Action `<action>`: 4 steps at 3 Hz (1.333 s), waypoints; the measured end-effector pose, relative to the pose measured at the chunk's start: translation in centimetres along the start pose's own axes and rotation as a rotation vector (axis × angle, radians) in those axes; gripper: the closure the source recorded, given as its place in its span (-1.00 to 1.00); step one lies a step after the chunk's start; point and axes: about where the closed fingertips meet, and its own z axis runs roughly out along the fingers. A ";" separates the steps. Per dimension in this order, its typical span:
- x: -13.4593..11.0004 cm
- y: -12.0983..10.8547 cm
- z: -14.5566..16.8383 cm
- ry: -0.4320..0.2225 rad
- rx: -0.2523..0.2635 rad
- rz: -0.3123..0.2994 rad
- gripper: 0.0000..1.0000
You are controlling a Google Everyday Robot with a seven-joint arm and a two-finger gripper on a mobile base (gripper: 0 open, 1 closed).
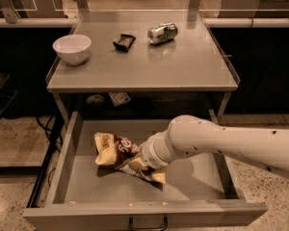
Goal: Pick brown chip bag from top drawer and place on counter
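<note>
The brown chip bag (111,148) lies crumpled in the open top drawer (62,163), left of its middle. It has a dark brown centre and cream-tan ends. My white arm reaches in from the right, and the gripper (137,165) sits down on the bag's right half, mostly hidden behind the wrist. The counter (149,69) is the grey tabletop above the drawer. The drawer's dark pull handle (148,224) shows at the bottom edge.
On the counter stand a white bowl (72,48) at the left, a small black wrapper (124,41) and a crushed silver-green can (163,32) at the back. A shelf under the counter holds small items (118,98). Cables run along the floor at the left.
</note>
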 end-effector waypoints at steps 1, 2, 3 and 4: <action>-0.8 -2.4 -3.1 -0.011 0.005 0.000 1.00; -2.5 -3.7 -8.9 -0.011 0.009 -0.040 1.00; -4.7 -3.6 -14.7 -0.022 0.030 -0.109 1.00; -4.7 -3.6 -14.7 -0.022 0.030 -0.109 1.00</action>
